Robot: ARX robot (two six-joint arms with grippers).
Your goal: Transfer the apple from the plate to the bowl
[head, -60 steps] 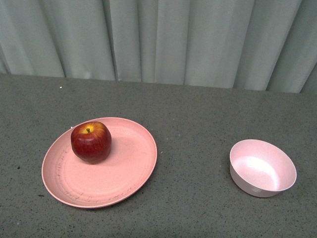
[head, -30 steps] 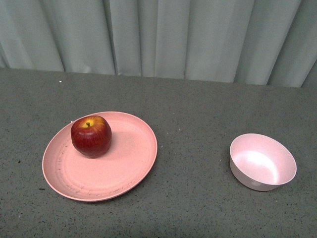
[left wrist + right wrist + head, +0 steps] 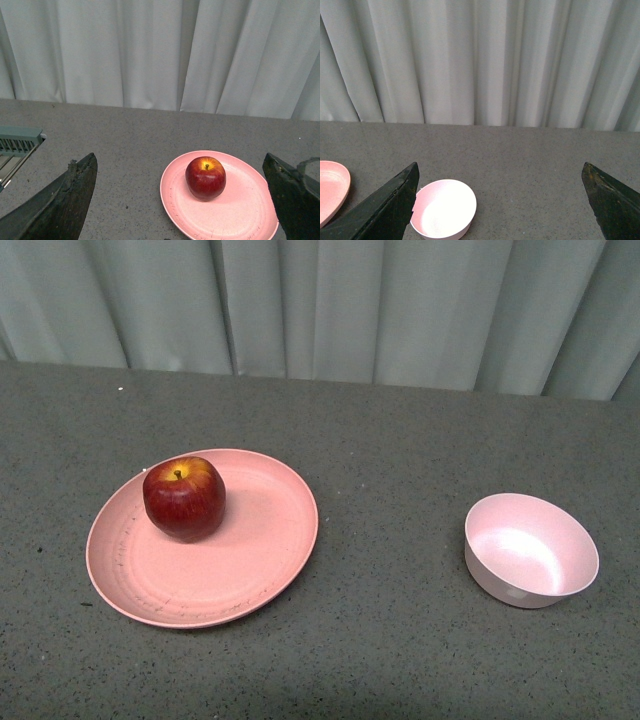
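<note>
Nearest the wrist cameras, the left end effector (image 3: 178,156) stands with its jaws spread wide, its dark, rough-surfaced fingers (image 3: 65,200) at the two sides of the left wrist view and gripping nothing; the plate and apple show in the gap between them, well apart from both. The right end effector (image 3: 500,164) is spread just as wide and is likewise empty, with the bowl seen close to one of its fingers (image 3: 380,210) in the right wrist view. On the speckled grey tabletop (image 3: 400,460), the plate (image 3: 240,550) lies toward the robot's left: wide, shallow, salmon-pink, with faint dark scuff marks along its nearer inner rim. The apple (image 3: 184,498) sits on this plate, upright, on the far-left part of it rather than at the centre. Its skin is a glossy dark red with a soft highlight, and a yellow patch surrounds the short brown stem, which points up. The bowl (image 3: 490,575) stands well apart to the right, small, deep and pale pink, its smooth inside catching a bright sheen. In the left wrist view a pale grey-green slotted fixture (image 3: 20,140) juts in at the tabletop's edge. Behind everything hangs a pale pleated curtain (image 3: 350,300).
</note>
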